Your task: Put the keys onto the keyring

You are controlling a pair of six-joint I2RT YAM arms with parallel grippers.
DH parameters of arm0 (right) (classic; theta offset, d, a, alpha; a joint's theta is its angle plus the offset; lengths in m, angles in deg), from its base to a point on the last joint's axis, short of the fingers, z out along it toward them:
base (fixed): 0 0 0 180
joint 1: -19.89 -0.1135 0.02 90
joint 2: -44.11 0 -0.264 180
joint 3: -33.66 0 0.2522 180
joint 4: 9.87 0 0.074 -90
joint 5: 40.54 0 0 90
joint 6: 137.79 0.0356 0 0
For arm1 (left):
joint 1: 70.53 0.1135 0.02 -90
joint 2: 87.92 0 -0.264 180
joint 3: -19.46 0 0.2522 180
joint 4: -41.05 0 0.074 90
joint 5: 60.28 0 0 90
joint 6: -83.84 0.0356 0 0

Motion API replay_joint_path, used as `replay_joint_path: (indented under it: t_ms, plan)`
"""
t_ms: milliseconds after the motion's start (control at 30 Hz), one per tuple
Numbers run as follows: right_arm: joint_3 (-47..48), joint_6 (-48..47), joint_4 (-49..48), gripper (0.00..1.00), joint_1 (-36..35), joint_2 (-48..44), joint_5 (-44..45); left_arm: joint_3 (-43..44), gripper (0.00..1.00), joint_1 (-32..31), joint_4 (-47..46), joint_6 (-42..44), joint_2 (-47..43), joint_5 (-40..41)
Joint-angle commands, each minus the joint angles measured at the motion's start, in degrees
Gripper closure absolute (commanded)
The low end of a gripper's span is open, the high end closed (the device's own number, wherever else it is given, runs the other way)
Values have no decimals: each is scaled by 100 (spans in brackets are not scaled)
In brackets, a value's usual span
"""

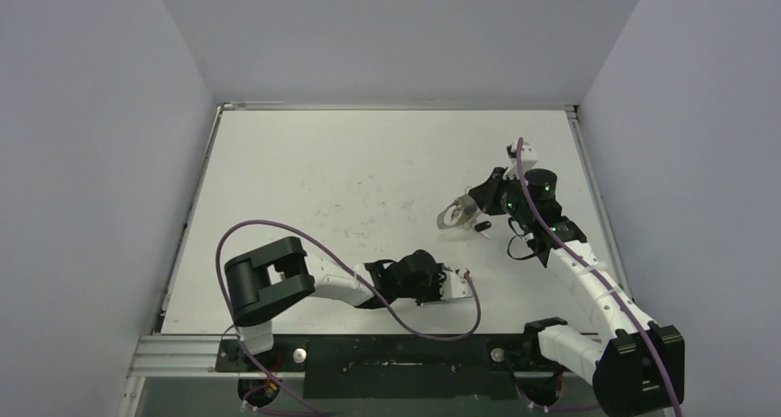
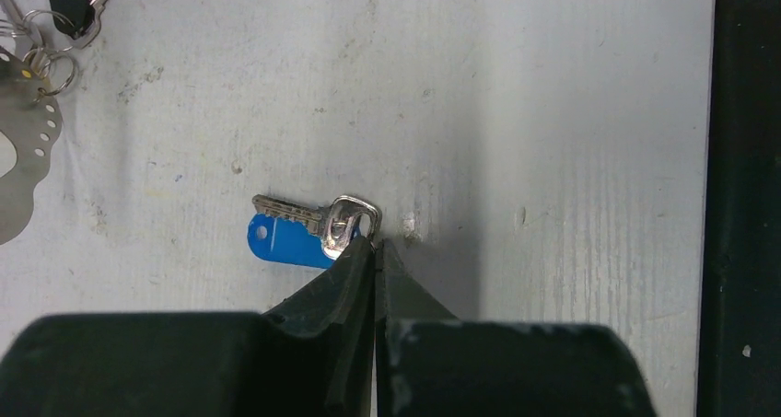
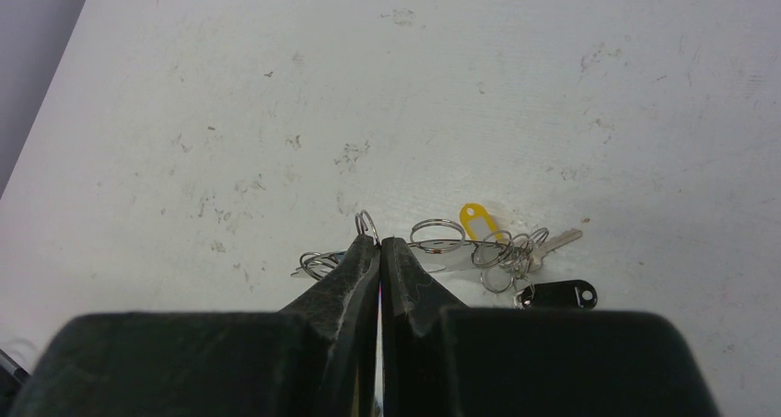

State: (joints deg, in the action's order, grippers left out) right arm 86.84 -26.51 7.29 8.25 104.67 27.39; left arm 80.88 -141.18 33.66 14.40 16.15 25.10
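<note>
Done so far: a bunch already hangs at the keyring [image 1: 451, 216]. I see a yellow tag [image 3: 473, 218], a black tag [image 3: 557, 295] and a bare silver key [image 3: 557, 240], all tangled in small split rings right beside it. I judge these to be threaded on, though the rings overlap too much to trace each link.

Left to do: the blue-tagged key [image 2: 318, 219] is not on. It lies flat on the table [image 1: 368, 159], well apart from the keyring, on the side toward the arm bases.

Left gripper [image 2: 376, 247]: jaws pressed fully together, tips meeting at the edge of the blue-tagged key's metal head. I cannot tell whether they have caught the head or closed just beside it.

Right gripper [image 3: 379, 244]: jaws closed, with a small split ring [image 3: 367, 224] poking out from between the tips. I read that as a pinch on the keyring by that ring.

My estimate: most of the way through, with one key to lift, carry over to the keyring and thread.

Surface: white tabletop, scuffed and speckled with grey smudges, most of them on the far-left side of the keyring. A metal rail [image 1: 184, 353] runs along the edge nearest the arm bases.

Room: plain pale grey walls [image 1: 387, 30] close in on three sides, well beyond the keyring. Purple cables [image 1: 276, 225] trail along both arms.
</note>
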Motion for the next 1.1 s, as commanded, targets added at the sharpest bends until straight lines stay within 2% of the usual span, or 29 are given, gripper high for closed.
replay_joint_path:
  t_ms: [0,167,300,533,700,800,900,1067]
  plan:
    - [145,-67,4,100,24,70,-33,-101,100,58,25,-205,-495,169]
    - [149,-49,-15,100,29,71,-89,-429,100,161,-192,-439,-891,163]
    - [161,-167,-2,100,27,71,-227,-825,100,411,-569,-821,-1333,-137]
    - [234,-474,-2,100,12,91,-803,-1691,100,1223,-1275,-1729,-2249,-611]
    - [391,-776,113,100,-139,190,-1244,-2110,100,1920,-1045,-2457,-3207,-765]
    - [578,-1249,461,100,-554,277,-1096,-2333,100,2414,-760,-2884,-3940,-860]
    - [784,-1805,877,100,-1295,406,-821,-2557,100,2840,-445,-3241,-4815,-784]
    - [977,-2588,1308,100,-2280,627,-353,-2727,100,3214,228,-3598,-5981,-651]
